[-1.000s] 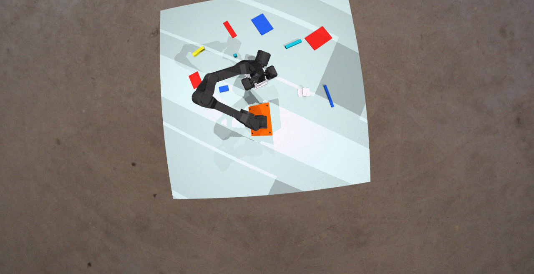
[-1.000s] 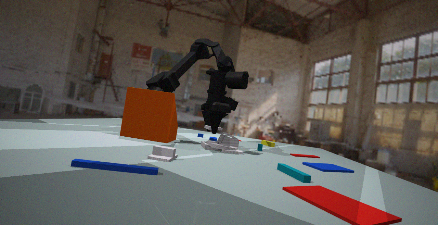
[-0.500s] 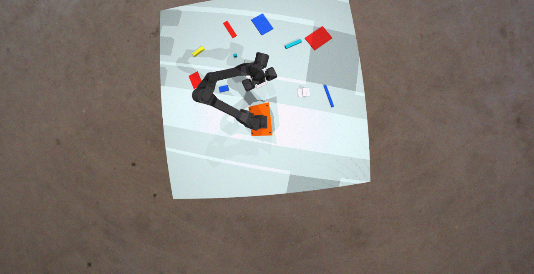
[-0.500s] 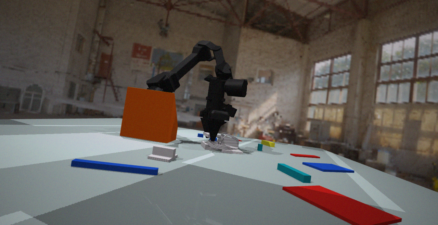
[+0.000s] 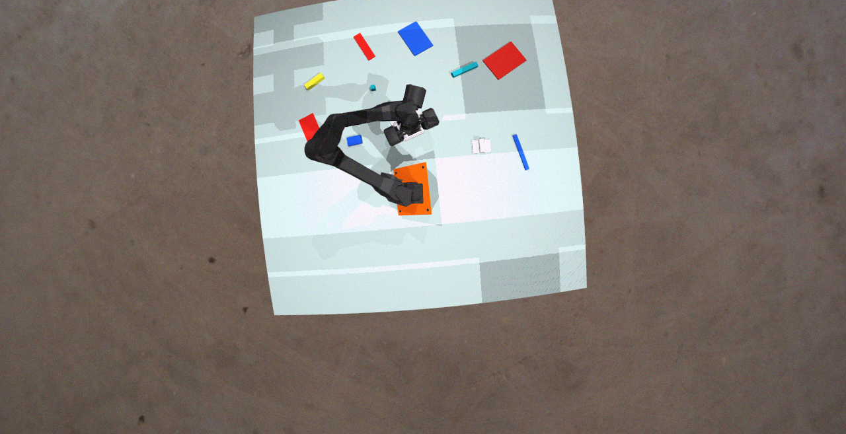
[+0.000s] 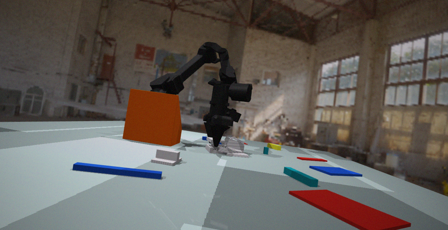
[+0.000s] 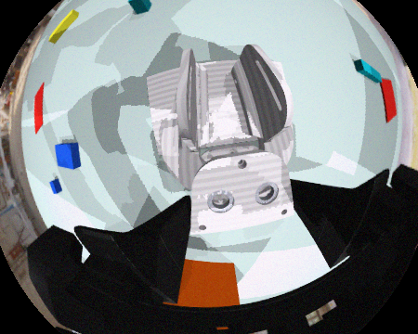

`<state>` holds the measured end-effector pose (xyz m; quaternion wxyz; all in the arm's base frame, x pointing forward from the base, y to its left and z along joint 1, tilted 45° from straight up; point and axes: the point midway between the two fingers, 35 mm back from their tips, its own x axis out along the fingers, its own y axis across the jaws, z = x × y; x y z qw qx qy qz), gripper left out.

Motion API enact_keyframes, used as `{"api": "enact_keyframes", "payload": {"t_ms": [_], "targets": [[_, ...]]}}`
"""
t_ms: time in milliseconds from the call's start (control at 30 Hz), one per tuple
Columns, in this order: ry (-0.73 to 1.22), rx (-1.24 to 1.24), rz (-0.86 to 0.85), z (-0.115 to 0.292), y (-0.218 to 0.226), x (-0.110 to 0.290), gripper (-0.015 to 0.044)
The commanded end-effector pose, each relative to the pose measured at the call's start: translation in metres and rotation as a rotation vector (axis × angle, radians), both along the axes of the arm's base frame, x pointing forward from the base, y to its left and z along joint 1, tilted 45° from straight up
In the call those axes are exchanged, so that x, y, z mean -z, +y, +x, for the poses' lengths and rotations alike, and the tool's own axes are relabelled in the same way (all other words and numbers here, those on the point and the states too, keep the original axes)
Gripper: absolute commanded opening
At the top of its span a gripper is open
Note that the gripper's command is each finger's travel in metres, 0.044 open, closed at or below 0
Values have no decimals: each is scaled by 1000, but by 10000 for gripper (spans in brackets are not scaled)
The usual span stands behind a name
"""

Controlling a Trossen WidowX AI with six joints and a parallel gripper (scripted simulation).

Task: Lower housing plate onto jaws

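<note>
My gripper (image 5: 411, 127) (image 6: 216, 146) (image 7: 239, 193) points down and is shut on the housing plate (image 7: 241, 178), a pale ribbed plate with two large ringed holes and three small ones. The plate is just above the near part of the pale fixture base (image 6: 240, 154) (image 7: 160, 88); its exact height and seating on the stubs cannot be told. Grey material shows inside both large holes. The left jaw (image 7: 186, 99) and right jaw (image 7: 269, 95) stand upright and apart beyond the plate in the wrist view. The jaw stubs are mostly hidden under the plate.
The orange block (image 5: 427, 191) (image 6: 152, 117) (image 7: 209, 283) stands under the arm's foot. A pale bracket (image 5: 484, 144) (image 6: 167, 155) and a long blue bar (image 5: 520, 152) (image 6: 117, 170) lie to the right in the overhead view. Red, blue, teal and yellow pieces lie around the fixture.
</note>
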<state>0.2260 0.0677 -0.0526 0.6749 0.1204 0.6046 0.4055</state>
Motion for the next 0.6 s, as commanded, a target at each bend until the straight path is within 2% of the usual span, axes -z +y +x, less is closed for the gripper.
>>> {"api": "enact_keyframes", "payload": {"t_ms": [0,567], "targets": [[4,4,5,0,1,0,351],[10,11,4,0,2,2,351]]}}
